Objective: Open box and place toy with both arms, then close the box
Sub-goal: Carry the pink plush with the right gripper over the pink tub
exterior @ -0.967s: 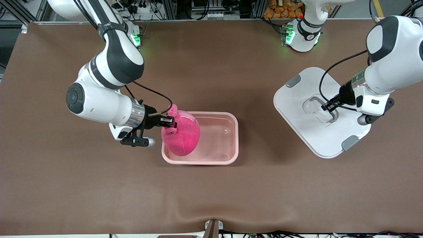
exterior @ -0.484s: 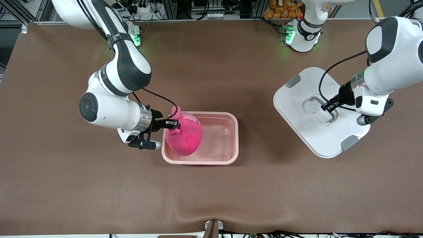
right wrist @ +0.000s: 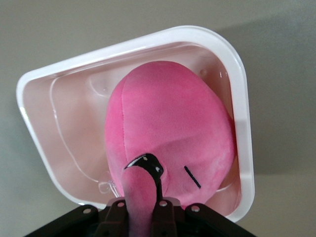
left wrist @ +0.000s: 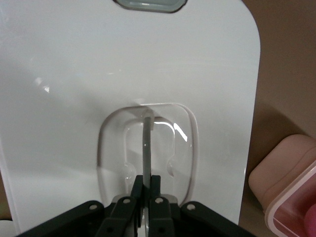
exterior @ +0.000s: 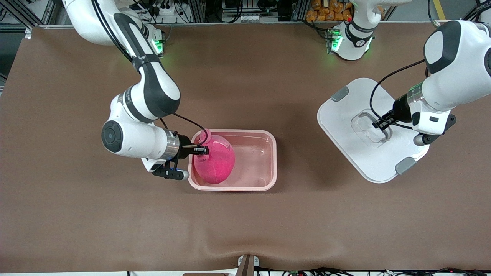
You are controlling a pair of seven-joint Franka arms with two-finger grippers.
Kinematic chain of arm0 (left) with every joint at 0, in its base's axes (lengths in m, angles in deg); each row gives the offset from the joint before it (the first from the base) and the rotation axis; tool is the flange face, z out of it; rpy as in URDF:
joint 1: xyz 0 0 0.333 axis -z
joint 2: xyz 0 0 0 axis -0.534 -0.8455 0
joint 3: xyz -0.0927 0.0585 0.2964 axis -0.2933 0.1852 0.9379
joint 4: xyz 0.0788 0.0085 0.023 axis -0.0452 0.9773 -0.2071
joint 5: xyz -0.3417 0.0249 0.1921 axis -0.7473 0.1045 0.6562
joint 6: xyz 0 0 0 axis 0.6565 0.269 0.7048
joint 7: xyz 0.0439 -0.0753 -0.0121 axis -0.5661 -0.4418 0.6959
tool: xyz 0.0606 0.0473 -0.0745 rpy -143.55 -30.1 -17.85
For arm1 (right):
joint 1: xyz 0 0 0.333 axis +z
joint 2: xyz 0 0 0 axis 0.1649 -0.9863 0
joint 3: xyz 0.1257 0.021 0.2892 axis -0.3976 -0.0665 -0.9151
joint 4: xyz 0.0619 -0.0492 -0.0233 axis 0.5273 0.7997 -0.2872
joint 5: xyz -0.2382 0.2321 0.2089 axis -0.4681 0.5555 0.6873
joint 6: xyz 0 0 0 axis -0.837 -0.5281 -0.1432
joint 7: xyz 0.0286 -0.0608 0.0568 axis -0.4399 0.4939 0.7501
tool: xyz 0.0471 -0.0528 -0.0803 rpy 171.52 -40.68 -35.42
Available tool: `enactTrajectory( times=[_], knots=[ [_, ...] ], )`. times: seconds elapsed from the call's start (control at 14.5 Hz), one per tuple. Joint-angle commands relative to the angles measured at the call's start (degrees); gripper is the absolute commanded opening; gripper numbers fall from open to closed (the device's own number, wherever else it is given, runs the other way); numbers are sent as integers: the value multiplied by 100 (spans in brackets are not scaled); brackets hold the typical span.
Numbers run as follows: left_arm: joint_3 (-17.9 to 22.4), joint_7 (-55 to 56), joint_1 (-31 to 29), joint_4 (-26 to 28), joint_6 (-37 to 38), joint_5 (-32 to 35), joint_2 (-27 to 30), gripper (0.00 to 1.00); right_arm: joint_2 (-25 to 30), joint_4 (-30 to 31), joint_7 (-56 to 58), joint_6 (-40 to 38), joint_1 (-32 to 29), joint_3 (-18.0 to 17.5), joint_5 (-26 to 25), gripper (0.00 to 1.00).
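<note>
**Left gripper pinched on the lid handle**

The left gripper (left wrist: 145,190) sits in the recessed well at the middle of the white lid (left wrist: 74,74), its two black fingers (left wrist: 155,183) pressed together on the thin upright handle (left wrist: 146,143) — no gap shows between them. A grey clip (left wrist: 148,4) shows at one edge of the lid. Past the lid's long edge lies brown table (left wrist: 286,59), and just beside that edge, a corner of the pale pink box (left wrist: 284,170) — apart from the lid.
</note>
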Motion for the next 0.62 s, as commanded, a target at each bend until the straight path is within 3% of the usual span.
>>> enactTrajectory(
  times=[0.0,0.55],
  knots=[
    [-11,-158,-44,-43,100,-141,18,0,-280,-106,-17,30,-26,26,55,0],
    [-11,-342,-105,-34,100,-141,27,0,-589,-124,247,433,474,26,-288,0]
  ],
)
